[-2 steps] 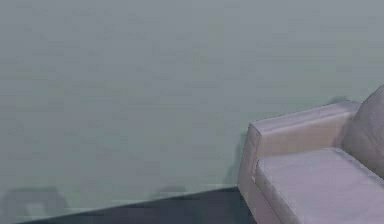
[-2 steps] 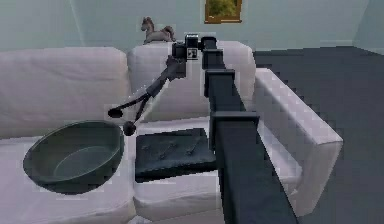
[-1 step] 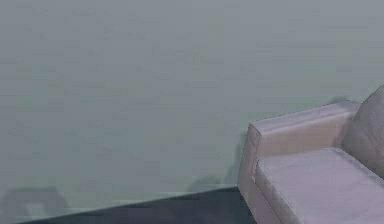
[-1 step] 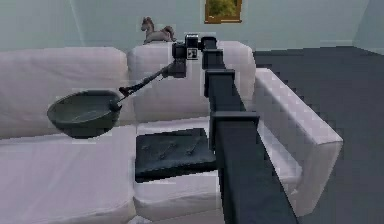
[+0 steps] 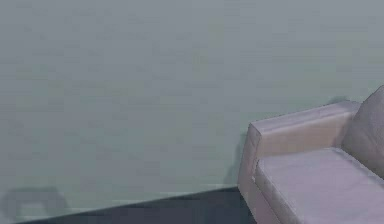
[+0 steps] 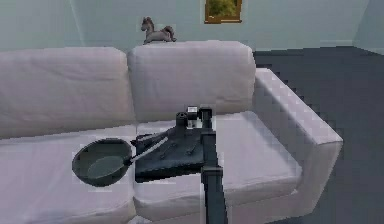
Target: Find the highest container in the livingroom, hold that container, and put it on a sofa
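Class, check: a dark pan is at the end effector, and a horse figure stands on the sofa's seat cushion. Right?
No: the arm side view shows the horse figure at the top of the sofa's backrest, not on the seat.

Pale sofa [image 6: 60,90], dark blue-grey floor [image 6: 340,80], grey-green wall [image 5: 150,90].
Sofa plain off-white, faintly pink; pan [image 6: 100,163] at near left dull black; arm [image 6: 212,185] dark, its squares [image 6: 195,115] white with black marks; far behind, a grey-brown horse statue [image 6: 155,30] and a gold-framed yellowish picture [image 6: 223,10].

pan [image 6: 100,163] — dark, round, level | at seat of pale sofa [image 6: 190,75]
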### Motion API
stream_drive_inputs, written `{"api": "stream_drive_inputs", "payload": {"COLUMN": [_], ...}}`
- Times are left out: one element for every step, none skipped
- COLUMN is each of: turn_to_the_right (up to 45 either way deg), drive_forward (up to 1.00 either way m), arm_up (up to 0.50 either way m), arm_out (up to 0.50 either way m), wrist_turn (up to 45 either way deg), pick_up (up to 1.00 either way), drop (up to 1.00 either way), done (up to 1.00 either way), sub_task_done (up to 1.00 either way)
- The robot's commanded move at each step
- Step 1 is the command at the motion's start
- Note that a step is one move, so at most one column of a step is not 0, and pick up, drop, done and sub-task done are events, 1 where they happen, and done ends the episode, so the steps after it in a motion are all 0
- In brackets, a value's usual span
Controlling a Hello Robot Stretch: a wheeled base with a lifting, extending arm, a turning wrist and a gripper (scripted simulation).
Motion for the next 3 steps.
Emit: {"api": "stream_drive_inputs", "payload": {"turn_to_the_right": [0.0,0.0,0.0], "drive_forward": [0.0,0.0,0.0], "arm_up": [-0.32,0.0,0.1], "arm_out": [0.0,0.0,0.0], "wrist_turn": [0.0,0.0,0.0], "pick_up": [0.0,0.0,0.0], "drop": [0.0,1.0,0.0], "done": [0.0,0.0,0.0], "sub_task_done": [0.0,0.0,0.0]}}
